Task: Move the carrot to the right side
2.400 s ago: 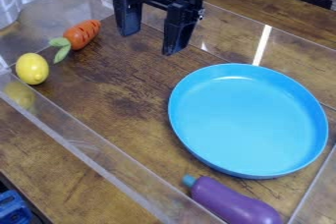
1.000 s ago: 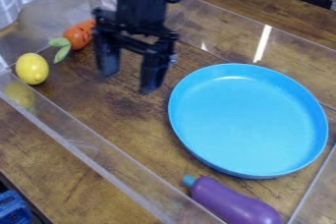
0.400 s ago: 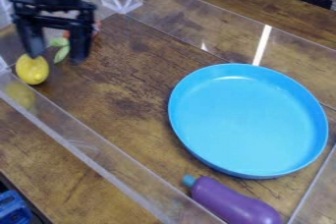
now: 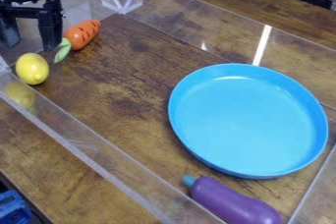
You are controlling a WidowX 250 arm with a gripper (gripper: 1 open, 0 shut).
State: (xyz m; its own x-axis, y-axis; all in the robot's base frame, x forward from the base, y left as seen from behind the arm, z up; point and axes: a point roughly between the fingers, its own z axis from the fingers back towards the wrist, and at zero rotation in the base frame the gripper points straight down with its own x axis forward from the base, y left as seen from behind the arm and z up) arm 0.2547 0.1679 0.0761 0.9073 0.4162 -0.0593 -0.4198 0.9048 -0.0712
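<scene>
On the camera view, my gripper point(image 4: 30, 33) has slid further toward the upper-left corner since the last frame; it covered part of the carrot point(image 4: 82, 35) then, and now I see its orange body whole, though a finger hides part of its leaves. The pincer is released, its 2 fingers spread with nothing between them.

The carrot is 1 stubby orange piece with dark grooves across it and a green leafy top point(image 4: 62, 50). It lies well apart from the blue plate point(image 4: 249, 121), to the plate's upper left, with its leaves pointing down toward the lemon.

The yellow lemon point(image 4: 31, 68) sits left of the plate, near the carrot's leaves. The purple eggplant point(image 4: 234, 201) lies below the plate, near its lower rim. 1 clear wall point(image 4: 98, 159) runs diagonally to the lower left of the plate. Between the carrot and the plate I see bare wooden tabletop point(image 4: 138, 76); my gripper stands just beside the carrot, on the side away from the plate.
</scene>
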